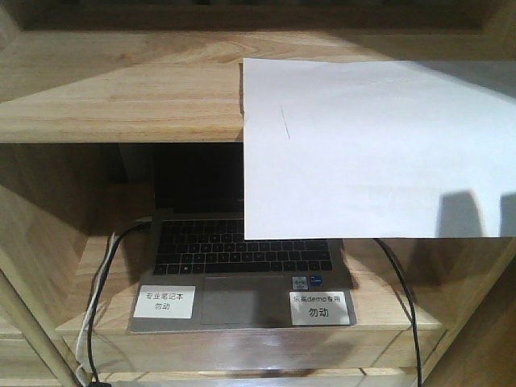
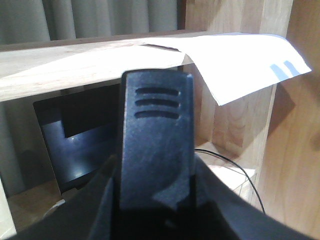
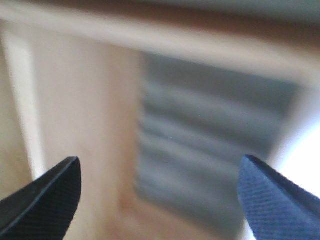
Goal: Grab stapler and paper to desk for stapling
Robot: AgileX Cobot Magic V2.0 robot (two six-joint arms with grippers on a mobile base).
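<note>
White flat paper overhanging wood shelf, above-right of left end effector, grip unreadable behind ribbed black block; right end effector spread, blurred.

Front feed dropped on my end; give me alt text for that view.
A white paper sheet lies on a wooden shelf, overhanging its front edge and covering part of an open laptop on the level below. Two white labels sit on the laptop's palm rest.

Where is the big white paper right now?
In the front view, the paper lies on the right side of the wooden shelf, sticking out over its edge above the laptop.
</note>
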